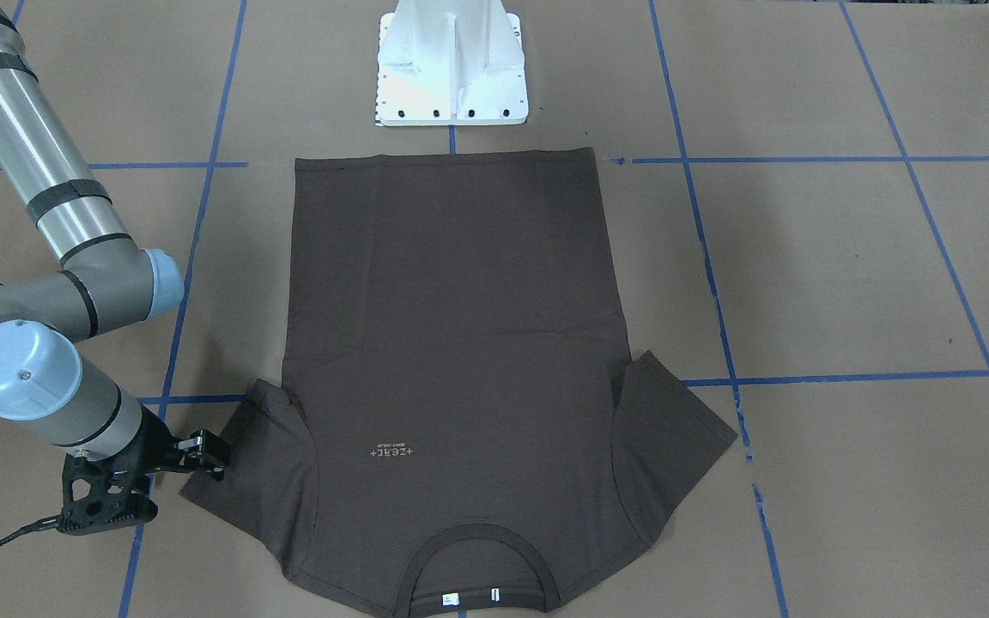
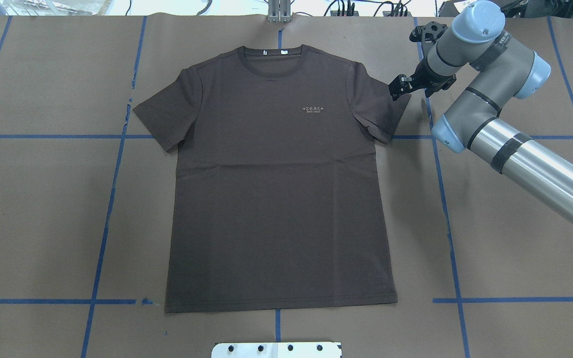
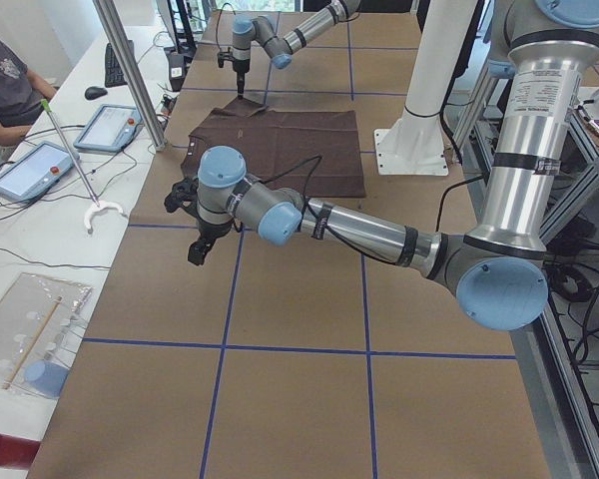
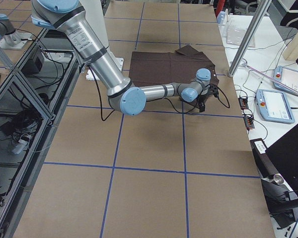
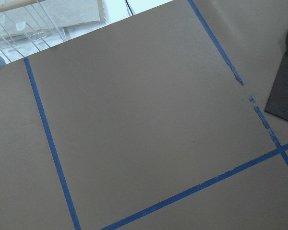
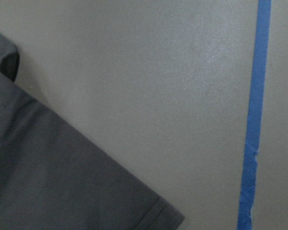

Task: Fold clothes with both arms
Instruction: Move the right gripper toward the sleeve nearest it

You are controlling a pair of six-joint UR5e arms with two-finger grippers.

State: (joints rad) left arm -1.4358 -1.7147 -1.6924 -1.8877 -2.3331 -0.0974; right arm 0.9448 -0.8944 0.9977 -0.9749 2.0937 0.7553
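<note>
The dark brown T-shirt (image 1: 460,326) lies flat and face up on the brown table, collar away from the robot and both sleeves spread; it also shows in the overhead view (image 2: 276,189). My right gripper (image 2: 399,88) is low at the outer edge of the shirt's right-hand sleeve and looks open and empty; in the front view (image 1: 218,459) it is beside the sleeve hem. The right wrist view shows that sleeve's corner (image 6: 48,182) lying flat. My left gripper (image 3: 195,249) hangs above bare table left of the shirt. It is open.
The white pedestal base (image 1: 452,69) stands at the shirt's hem side. Blue tape lines (image 2: 112,199) grid the table. A side bench with tablets (image 3: 40,170) and a metal pole (image 3: 130,70) runs along the far edge, where an operator sits.
</note>
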